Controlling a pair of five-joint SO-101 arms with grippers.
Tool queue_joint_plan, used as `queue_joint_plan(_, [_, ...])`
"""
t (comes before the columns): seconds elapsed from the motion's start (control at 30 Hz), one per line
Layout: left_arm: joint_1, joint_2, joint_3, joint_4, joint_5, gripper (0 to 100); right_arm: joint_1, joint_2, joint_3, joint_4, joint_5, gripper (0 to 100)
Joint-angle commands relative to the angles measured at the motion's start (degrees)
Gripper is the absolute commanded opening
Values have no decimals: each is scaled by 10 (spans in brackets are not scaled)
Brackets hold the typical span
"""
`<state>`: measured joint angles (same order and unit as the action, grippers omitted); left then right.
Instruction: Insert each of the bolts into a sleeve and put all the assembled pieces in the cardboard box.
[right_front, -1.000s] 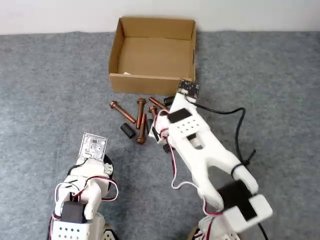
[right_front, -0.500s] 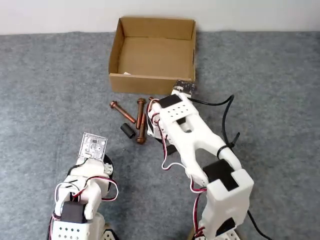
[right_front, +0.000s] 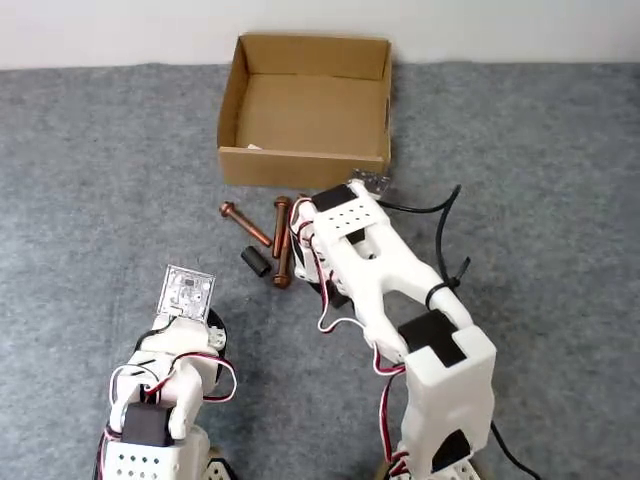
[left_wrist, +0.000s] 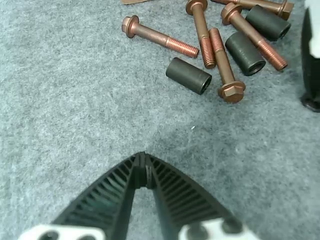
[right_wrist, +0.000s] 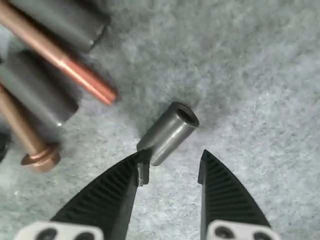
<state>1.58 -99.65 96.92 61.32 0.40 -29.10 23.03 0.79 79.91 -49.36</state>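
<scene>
Several copper bolts (left_wrist: 159, 37) and dark sleeves (left_wrist: 189, 75) lie in a loose pile on the grey carpet, just in front of the cardboard box (right_front: 300, 168). In the high view three bolts (right_front: 245, 224) and one sleeve (right_front: 256, 261) show left of the right arm (right_front: 345, 235), which hangs over the pile. My right gripper (right_wrist: 172, 167) is open just above the carpet. A lone sleeve (right_wrist: 170, 132) lies slanted at its fingertips, one end touching one fingertip (right_wrist: 142, 167). My left gripper (left_wrist: 145, 162) is shut, holds nothing, and sits well short of the pile.
The box is open-topped with nothing but a small scrap inside. More sleeves (right_wrist: 37, 95) and a bolt (right_wrist: 55, 55) crowd close beside the right gripper. The left arm (right_front: 170, 370) is folded at the near left. Bare carpet lies all around.
The right arm has swung left and drawn in over the pile, its elbow shifting from the lower right toward the middle. The left arm has stayed put.
</scene>
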Motion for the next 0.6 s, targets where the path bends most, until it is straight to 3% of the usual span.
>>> queue_joint_plan(0.0, [-3, -4, -2, -15, -2, 5, 10, 7, -6, -19, -9, 169])
queue_joint_plan(0.57, [-3, -4, -2, -15, -2, 5, 57, 12, -4, -51, 9, 148])
